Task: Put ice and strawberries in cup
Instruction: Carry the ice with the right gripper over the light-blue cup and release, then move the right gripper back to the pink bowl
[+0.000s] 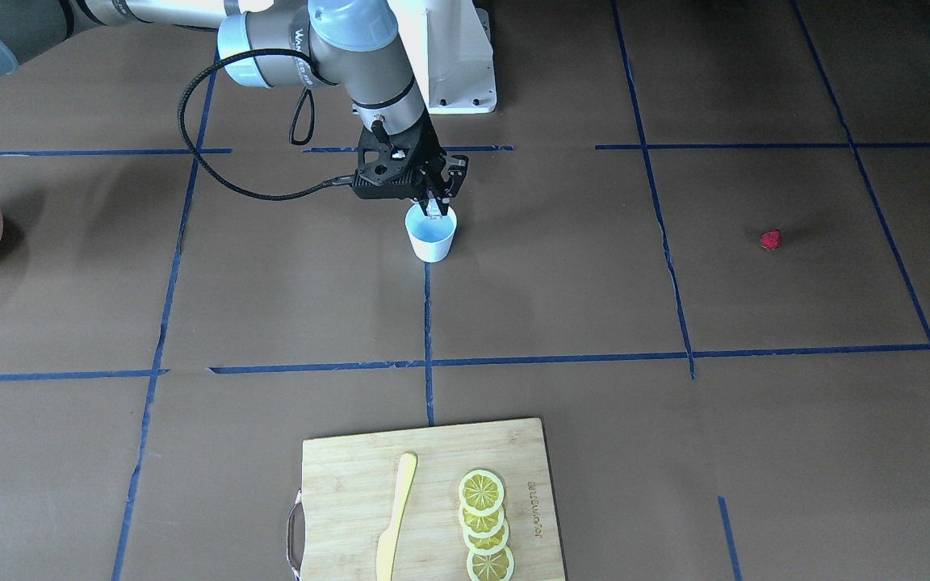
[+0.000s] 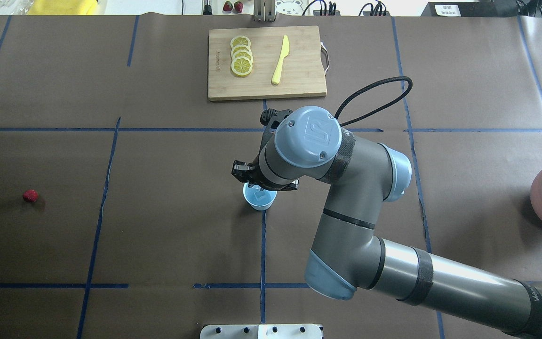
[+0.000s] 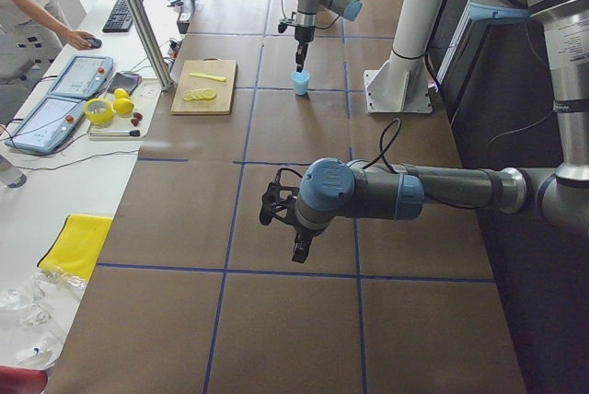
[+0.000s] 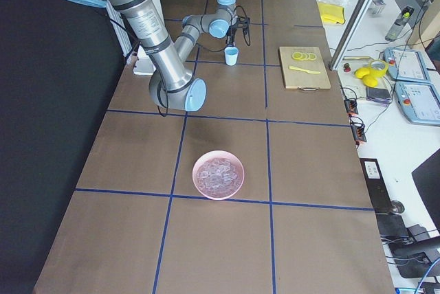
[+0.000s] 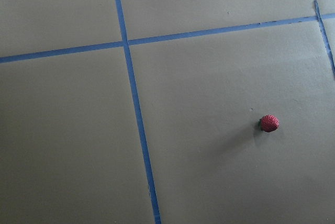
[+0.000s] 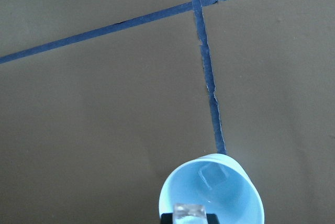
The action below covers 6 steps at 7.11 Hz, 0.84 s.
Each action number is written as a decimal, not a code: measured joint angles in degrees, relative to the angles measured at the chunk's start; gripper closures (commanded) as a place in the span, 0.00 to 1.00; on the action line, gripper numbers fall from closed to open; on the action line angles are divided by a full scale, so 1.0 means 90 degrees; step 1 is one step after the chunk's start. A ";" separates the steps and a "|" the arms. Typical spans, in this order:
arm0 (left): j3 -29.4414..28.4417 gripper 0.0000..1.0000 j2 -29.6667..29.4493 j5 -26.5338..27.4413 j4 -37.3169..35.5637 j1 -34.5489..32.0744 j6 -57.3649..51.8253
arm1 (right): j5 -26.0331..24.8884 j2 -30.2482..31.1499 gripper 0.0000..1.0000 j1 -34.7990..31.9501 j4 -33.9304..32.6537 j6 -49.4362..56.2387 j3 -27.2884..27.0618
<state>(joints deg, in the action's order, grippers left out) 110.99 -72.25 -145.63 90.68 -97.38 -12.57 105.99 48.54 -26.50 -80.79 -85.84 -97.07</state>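
The cup (image 1: pixel 431 234) stands upright in the middle of the counter (image 1: pixel 562 282), mouth up and long axis vertical. Its white, paper-like wall tapers down to a narrower base, and its inside is pale blue. It sits on a blue tape line on the brown, matte covering.

The right arm (image 2: pixel 346 188) reaches over the cup with its tool pointing down. The right jaws are closed narrowly on one ice cube (image 6: pixel 189 212), a small, clear, glassy block with squared faces, held just over the cup's mouth. A second cube (image 6: pixel 212 174) lies on the bottom of the cup, translucent against the blue.

The strawberry (image 1: pixel 770 240) lies alone on the counter, well apart from the cup, on the robot's left side. It is bright red, roundish and bumpy, too round and small to tell which way it points. The left arm (image 3: pixel 368 193) hangs above the counter. The left jaws show only in the side view, so I cannot tell whether they are wide or closed.

A round pink bowl (image 4: pixel 194 174) near the counter's right end holds a heap of ice (image 4: pixel 218 176). On the far side lies a wooden board (image 1: pixel 344 484) with a metal handle. On it, overlapping lemon slices (image 1: pixel 483 524) form a row, and a yellow knife (image 1: pixel 396 516) lies lengthwise beside them
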 measured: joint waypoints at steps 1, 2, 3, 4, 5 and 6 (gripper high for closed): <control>0.0001 0.00 0.0000 -0.0002 -0.0001 0.0000 0.0000 | -0.0008 0.0008 0.38 0.0002 -0.0006 0.0004 0.0017; 0.0001 0.00 0.0000 -0.0004 -0.0001 0.0000 0.0000 | -0.0017 0.0008 0.38 0.0005 -0.0015 0.0006 0.0034; 0.0002 0.00 0.0000 -0.0004 -0.0004 0.0000 0.0000 | -0.0021 0.0006 0.38 -0.0012 -0.0022 0.0010 0.0049; 0.0002 0.00 0.0000 -0.0007 -0.0006 0.0000 0.0000 | 0.0043 0.0025 0.38 -0.0126 -0.0037 0.0013 -0.0005; 0.0002 0.00 0.0002 -0.0007 -0.0007 0.0000 0.0000 | 0.0290 0.0224 0.38 -0.0419 -0.0087 0.0040 -0.0228; -0.0001 0.00 0.0006 -0.0003 -0.0007 0.0000 -0.0002 | 0.0712 0.0672 0.37 -0.0870 -0.0145 0.0299 -0.0608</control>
<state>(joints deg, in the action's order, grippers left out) 110.99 -72.19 -145.66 90.61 -97.38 -12.59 112.40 54.59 -34.34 -82.09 -83.16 -102.54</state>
